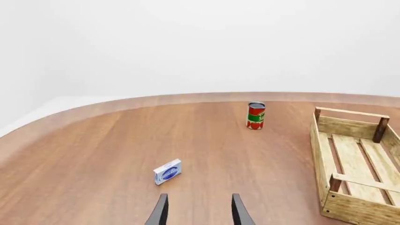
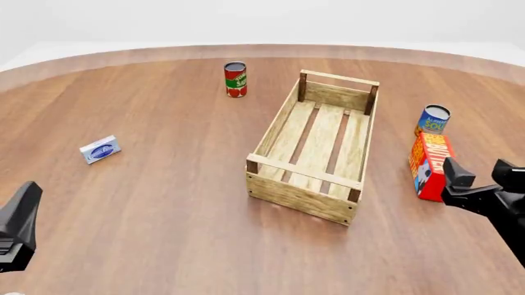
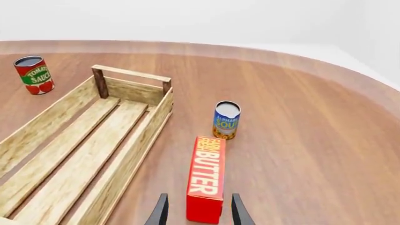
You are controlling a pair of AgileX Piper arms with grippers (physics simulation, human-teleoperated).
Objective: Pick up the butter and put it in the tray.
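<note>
Hovering right gripper (image 3: 196, 212) open, 2 fingers straddling near end of butter carton (image 3: 206, 177), not clamped, nothing held. Butter on table just ahead, beside wooden crate (image 3: 93, 154); alphabet soup can (image 3: 226, 120) just beyond butter. Right wrist view shows "BUTTER" lettering; front view shows it too. Left gripper (image 1: 198, 211) open, empty; small white-blue packet (image 1: 167, 171) ahead, tomato sauce can (image 1: 255, 115) farther off.

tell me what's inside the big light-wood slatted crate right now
Nothing: the light-wood slatted crate shows only bare floor slats. The red butter carton stands outside it.
</note>
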